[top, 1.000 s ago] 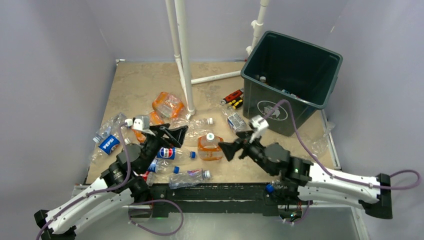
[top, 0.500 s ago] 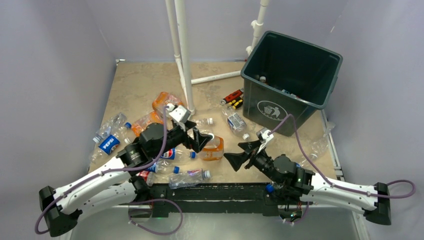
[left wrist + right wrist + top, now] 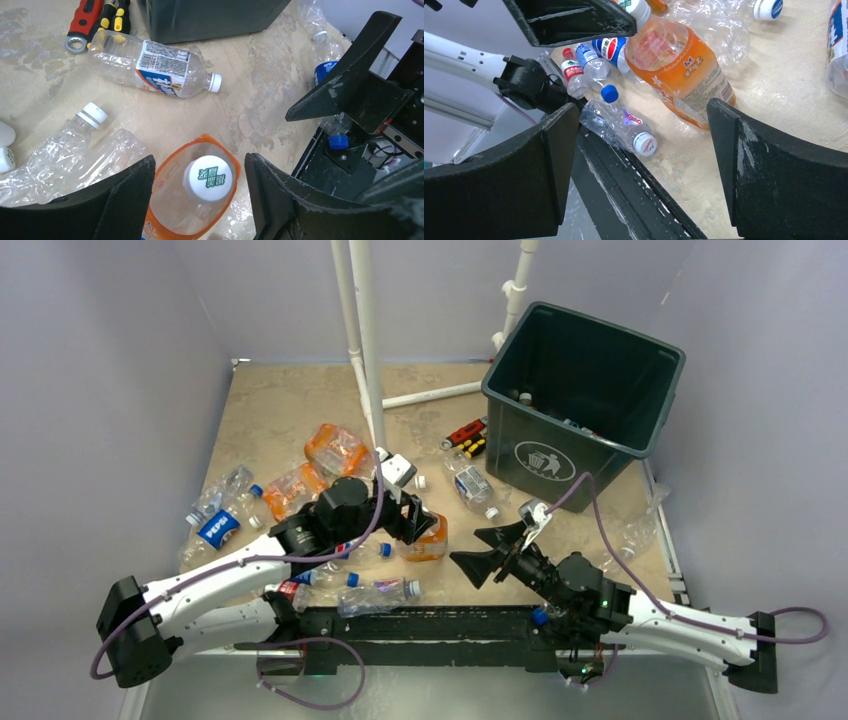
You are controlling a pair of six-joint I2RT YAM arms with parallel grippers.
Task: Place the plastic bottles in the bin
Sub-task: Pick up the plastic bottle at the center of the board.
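Note:
An upright orange-labelled bottle (image 3: 210, 178) with a white cap stands between the fingers of my left gripper (image 3: 200, 167). The fingers straddle it from above, and a gap shows on the right side. From above, this left gripper (image 3: 415, 520) covers the same bottle (image 3: 432, 543) mid-table. My right gripper (image 3: 465, 546) hangs wide open and empty just right of it, over the front edge (image 3: 642, 125). Several other bottles lie about: a Pepsi one (image 3: 218, 527), a blue-labelled one (image 3: 160, 70), and a crushed one (image 3: 621, 125) at the front edge. The bin (image 3: 560, 422) stands at the back right.
Red, yellow and black tools (image 3: 466, 435) lie by the bin's left corner. White PVC pipes (image 3: 365, 350) rise from the table's middle back. More orange-labelled bottles (image 3: 338, 448) lie left of the pipe. A crushed clear bottle (image 3: 640, 530) rests against the right edge.
My left arm swung right from the Pepsi bottles and came down over the upright orange bottle, its jaws narrowing. My right arm drew back towards the front edge, still open.

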